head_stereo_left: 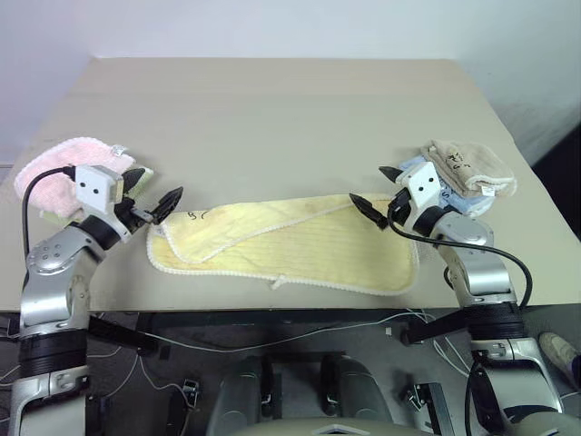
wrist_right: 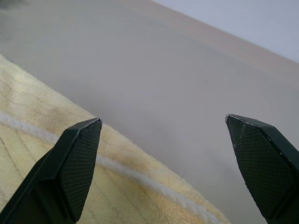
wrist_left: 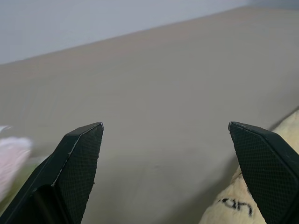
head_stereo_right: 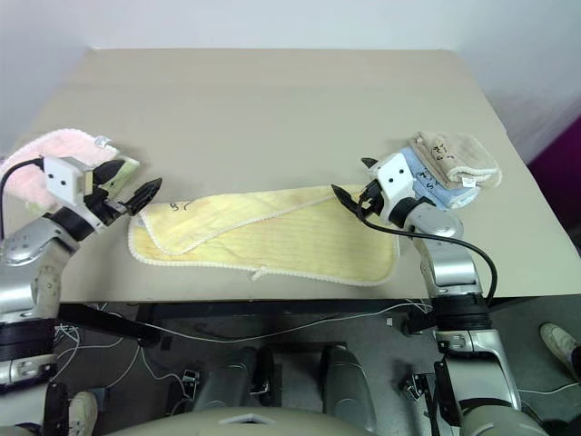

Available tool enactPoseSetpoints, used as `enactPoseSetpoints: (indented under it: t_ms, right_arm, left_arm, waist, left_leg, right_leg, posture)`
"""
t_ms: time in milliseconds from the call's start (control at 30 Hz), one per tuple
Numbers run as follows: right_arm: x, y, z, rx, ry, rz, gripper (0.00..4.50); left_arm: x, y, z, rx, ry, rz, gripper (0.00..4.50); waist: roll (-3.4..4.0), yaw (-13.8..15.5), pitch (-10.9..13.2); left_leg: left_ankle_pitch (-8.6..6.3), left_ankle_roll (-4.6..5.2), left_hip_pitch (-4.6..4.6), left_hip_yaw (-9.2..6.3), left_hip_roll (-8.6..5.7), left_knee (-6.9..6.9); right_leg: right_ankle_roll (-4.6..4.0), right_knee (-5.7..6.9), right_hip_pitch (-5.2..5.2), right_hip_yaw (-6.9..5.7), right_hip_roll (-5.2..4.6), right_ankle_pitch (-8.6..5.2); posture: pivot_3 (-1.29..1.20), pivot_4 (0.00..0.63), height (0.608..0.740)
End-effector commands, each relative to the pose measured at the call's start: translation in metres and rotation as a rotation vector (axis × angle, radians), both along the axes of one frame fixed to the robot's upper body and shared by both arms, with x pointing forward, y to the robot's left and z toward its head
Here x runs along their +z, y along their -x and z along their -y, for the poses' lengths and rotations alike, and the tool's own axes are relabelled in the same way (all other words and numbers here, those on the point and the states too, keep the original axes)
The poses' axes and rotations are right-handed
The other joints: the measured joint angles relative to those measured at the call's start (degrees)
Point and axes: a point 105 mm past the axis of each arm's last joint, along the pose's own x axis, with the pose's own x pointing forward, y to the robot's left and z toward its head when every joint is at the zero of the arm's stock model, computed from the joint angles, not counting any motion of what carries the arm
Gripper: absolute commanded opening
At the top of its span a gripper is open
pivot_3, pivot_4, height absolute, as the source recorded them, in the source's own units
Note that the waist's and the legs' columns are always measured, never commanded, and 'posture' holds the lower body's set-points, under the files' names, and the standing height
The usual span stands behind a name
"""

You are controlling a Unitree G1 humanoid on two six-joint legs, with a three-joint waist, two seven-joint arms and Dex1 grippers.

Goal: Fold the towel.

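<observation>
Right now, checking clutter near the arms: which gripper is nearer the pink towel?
Left. The left gripper hangs open just beside the pink towel; the right gripper is open across the table, past the yellow towel.

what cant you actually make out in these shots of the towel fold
- Black writing on the towel, near its left end: too small to read in the head views, partly hidden by a gripper finger in the left wrist view.
- Pink towel: partly hidden behind the left gripper.
- Light blue cloth under the beige cloth: mostly covered by it and the right gripper.
</observation>
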Motion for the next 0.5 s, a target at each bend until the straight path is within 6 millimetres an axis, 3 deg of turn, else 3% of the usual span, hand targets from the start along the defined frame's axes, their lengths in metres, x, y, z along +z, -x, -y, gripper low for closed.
enactPoseSetpoints:
  t_ms: [33,333,500]
  right_arm:
    - [0.013,0.001,-0.001,-0.005,-0.010,0.065,4.46]
    - [0.012,0.005,0.001,-0.029,-0.033,0.082,4.46]
    - [0.012,0.006,0.003,-0.039,-0.034,0.087,4.46]
  left_arm:
    - [0.009,-0.002,0.001,-0.007,-0.024,0.042,4.50]
    - [0.018,-0.011,0.004,-0.024,-0.037,0.063,4.50]
    - [0.018,-0.011,-0.007,-0.013,-0.061,0.054,4.50]
  waist:
    - [0.00,-0.05,0.00]
    - [0.00,0.00,0.00]
    - [0.00,-0.02,0.00]
  left_leg:
    - [0.00,0.00,0.00,0.00,0.01,0.00]
    - [0.00,0.00,0.01,0.00,-0.01,0.00]
    - [0.00,0.00,0.01,0.00,0.00,0.00]
  right_leg:
    - [0.00,0.00,0.00,0.00,0.01,0.00]
    - [0.00,0.00,0.01,0.00,0.00,0.00]
    - [0.00,0.00,0.01,0.00,0.01,0.00]
  posture:
    - [0.00,0.150,0.740]
    - [0.00,0.150,0.740]
    - [0.00,0.150,0.740]
